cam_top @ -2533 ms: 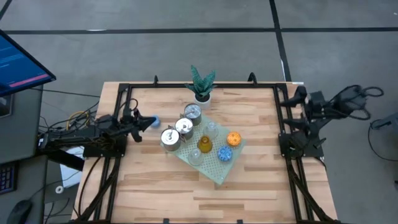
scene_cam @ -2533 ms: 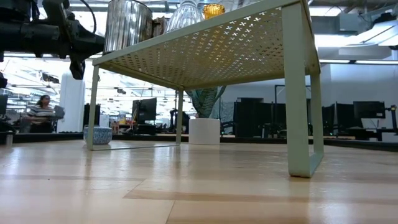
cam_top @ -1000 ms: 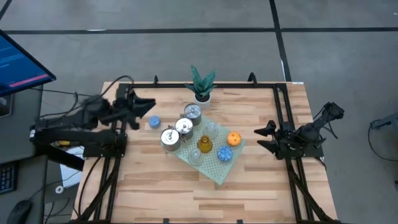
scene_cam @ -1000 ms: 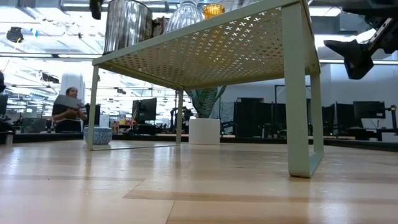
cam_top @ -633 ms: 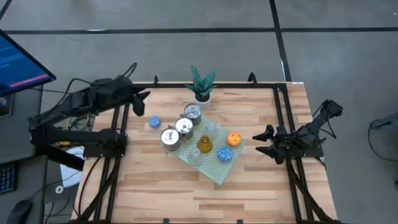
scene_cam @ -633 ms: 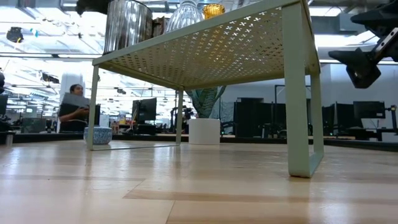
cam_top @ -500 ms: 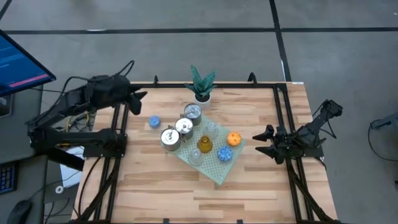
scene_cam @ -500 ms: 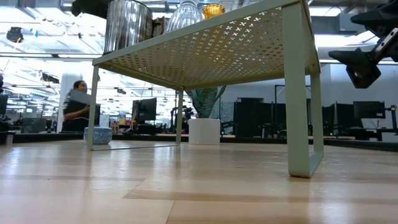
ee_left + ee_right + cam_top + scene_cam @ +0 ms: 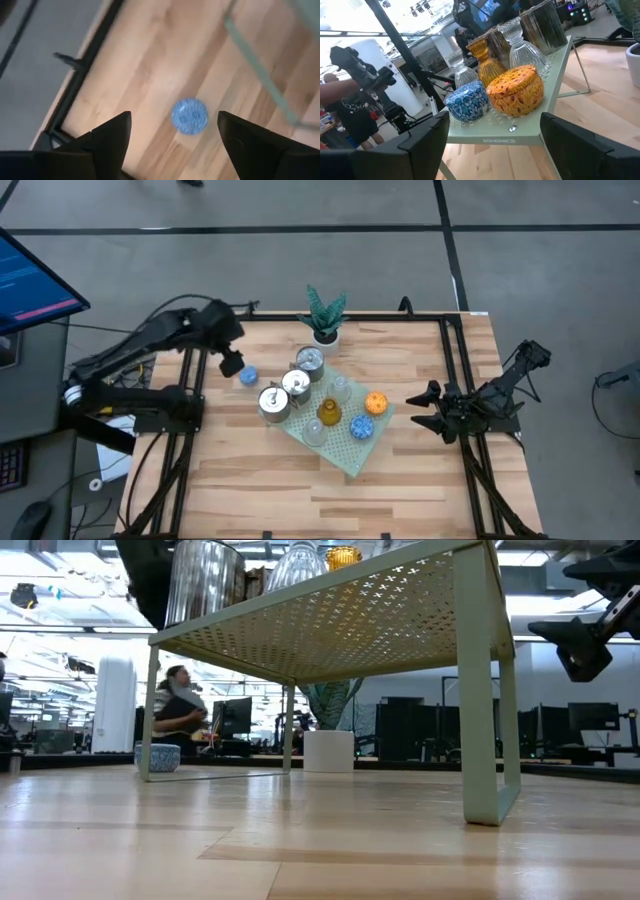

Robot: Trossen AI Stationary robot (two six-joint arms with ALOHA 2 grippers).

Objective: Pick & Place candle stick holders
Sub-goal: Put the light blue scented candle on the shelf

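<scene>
One blue bumpy candle stick holder (image 9: pixel 247 376) stands by its base on the bare wood, left of the pale green perforated mat (image 9: pixel 352 455). My left gripper (image 9: pixel 232 363) hangs open above it, pointing down; in the left wrist view the holder (image 9: pixel 190 116) shows between the spread fingers, well below them. On the mat stand silver holders (image 9: pixel 296 381), clear glass ones (image 9: pixel 341 388), an amber one (image 9: pixel 329 412), an orange one (image 9: pixel 376 402) and a second blue one (image 9: pixel 361 427). My right gripper (image 9: pixel 420 408) waits open, level, right of the mat.
The mat is a raised shelf on thin legs (image 9: pixel 483 720). A green-leaved plant in a white pot (image 9: pixel 325 330) stands at the far edge behind it. Black frame rails (image 9: pixel 193 380) run along the table's left and right sides. A person (image 9: pixel 180 715) moves in the room beyond.
My left gripper has swung back toward the table's far left corner, then tipped from level to pointing steeply down and come over the blue holder on the wood. The holder has stayed in place.
</scene>
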